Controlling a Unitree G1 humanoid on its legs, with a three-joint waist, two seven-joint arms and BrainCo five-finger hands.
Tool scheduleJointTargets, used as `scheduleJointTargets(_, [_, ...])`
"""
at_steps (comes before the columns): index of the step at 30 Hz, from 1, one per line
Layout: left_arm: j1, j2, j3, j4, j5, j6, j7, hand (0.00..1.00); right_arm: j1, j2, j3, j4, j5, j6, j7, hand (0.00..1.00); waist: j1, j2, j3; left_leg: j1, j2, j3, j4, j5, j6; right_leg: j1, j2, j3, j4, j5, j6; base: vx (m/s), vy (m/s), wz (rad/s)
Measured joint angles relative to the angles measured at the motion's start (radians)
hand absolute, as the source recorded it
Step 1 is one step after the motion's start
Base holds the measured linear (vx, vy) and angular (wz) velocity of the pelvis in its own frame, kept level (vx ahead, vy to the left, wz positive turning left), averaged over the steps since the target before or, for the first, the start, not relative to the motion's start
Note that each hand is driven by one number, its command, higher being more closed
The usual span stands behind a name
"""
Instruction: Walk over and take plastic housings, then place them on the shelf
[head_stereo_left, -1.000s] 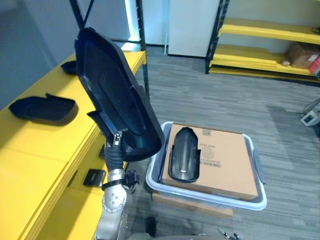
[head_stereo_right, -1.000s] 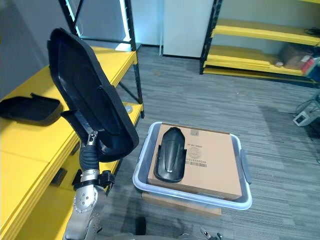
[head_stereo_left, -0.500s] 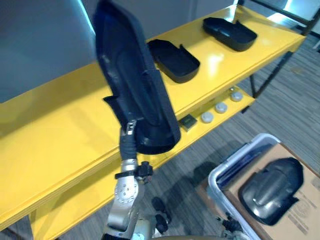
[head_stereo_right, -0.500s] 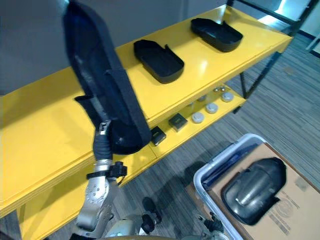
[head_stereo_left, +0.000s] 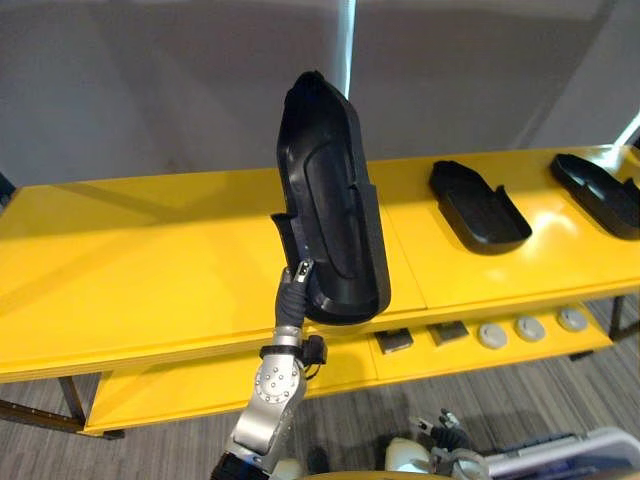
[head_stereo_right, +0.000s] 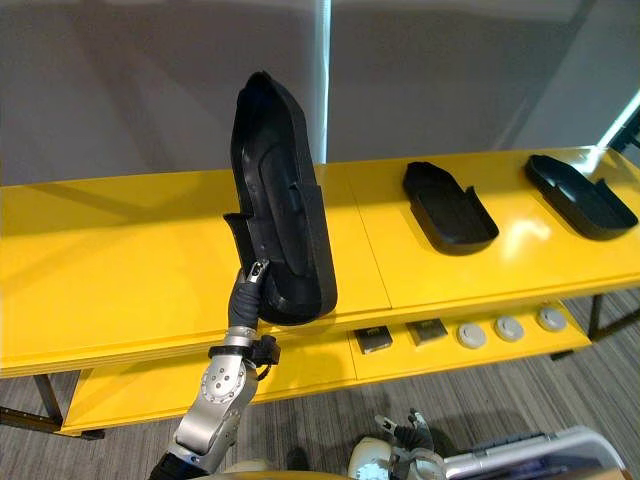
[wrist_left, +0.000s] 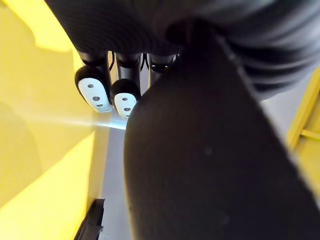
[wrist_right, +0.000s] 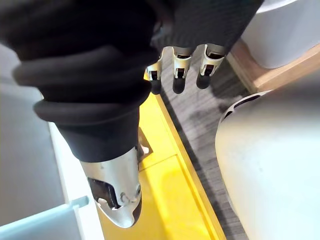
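A long black plastic housing (head_stereo_left: 330, 200) stands nearly upright in front of the yellow shelf (head_stereo_left: 120, 260), its hollow side facing me. My left hand (head_stereo_left: 293, 290) grips its lower end from below, fingers mostly hidden behind it. In the left wrist view the dark housing (wrist_left: 210, 165) lies against the fingers (wrist_left: 95, 85). The housing hangs above the shelf's front edge and does not touch the top. My right hand (wrist_right: 181, 70) hangs low by the floor with relaxed fingers and holds nothing; it also appears as the right hand (head_stereo_right: 405, 435).
Two more black housings (head_stereo_left: 478, 205) (head_stereo_left: 600, 195) lie on the shelf top to the right. The lower shelf carries small black boxes (head_stereo_left: 395, 340) and round silver discs (head_stereo_left: 528, 328). A pale bin's corner (head_stereo_left: 585, 450) sits on the floor at lower right. Bare yellow surface stretches left.
The camera has swung left from the floor bin to face the shelf squarely. My left hand still holds the housing, which now stands more upright before the shelf.
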Motion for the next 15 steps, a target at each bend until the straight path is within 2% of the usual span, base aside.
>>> scheduleJointTargets(3, [0.001,-0.003,0.036,0.000,0.017,0.001,-0.002,1.00,0.009,0.001,0.014,-0.004,-0.005,0.001,0.001,0.00,0.003,0.002,-0.012,0.027,0.032,0.018,-0.016,0.009,-0.013,0.048,0.044,-0.002,-0.080,0.024,-0.016,0.20,-0.113,-0.23])
scheduleJointTargets(5, [0.001,-0.006,0.065,0.000,0.029,0.002,0.004,1.00,0.026,0.003,0.021,-0.025,-0.007,0.000,0.003,0.00,-0.003,-0.004,-0.018,0.057,0.035,0.018,-0.056,0.024,-0.036,0.078,0.055,-0.009,-0.115,0.026,-0.018,0.18,-0.102,-0.01])
scheduleJointTargets(7, [0.000,-0.008,0.104,0.002,0.058,0.009,0.017,1.00,0.028,0.006,0.020,-0.026,-0.021,0.000,0.004,0.00,-0.007,-0.004,-0.026,0.075,0.040,0.018,-0.085,0.030,-0.044,0.095,0.067,-0.015,-0.142,0.032,-0.023,0.13,-0.067,0.01])
scheduleJointTargets(10, [-0.016,-0.007,0.184,0.047,0.131,0.040,0.067,1.00,0.027,0.009,0.020,-0.026,-0.041,0.000,0.007,0.00,-0.010,-0.005,-0.041,0.082,0.045,0.018,-0.106,0.038,-0.057,0.116,0.081,-0.020,-0.194,0.055,-0.025,0.07,-0.033,-0.01])
scheduleJointTargets(12, [-0.039,-0.003,0.239,0.116,0.178,0.079,0.109,1.00,0.024,0.009,0.020,-0.026,-0.045,0.000,0.008,0.00,-0.018,-0.006,-0.042,0.087,0.043,0.017,-0.123,0.051,-0.075,0.130,0.084,-0.023,-0.226,0.073,-0.025,0.01,-0.019,0.04])
scheduleJointTargets(15, [-0.066,0.004,0.290,0.182,0.205,0.117,0.136,1.00,0.020,0.010,0.020,-0.026,-0.053,0.000,0.010,0.00,-0.021,-0.006,-0.042,0.087,0.042,0.016,-0.135,0.059,-0.076,0.131,0.086,-0.023,-0.239,0.079,-0.025,-0.04,-0.016,0.01])
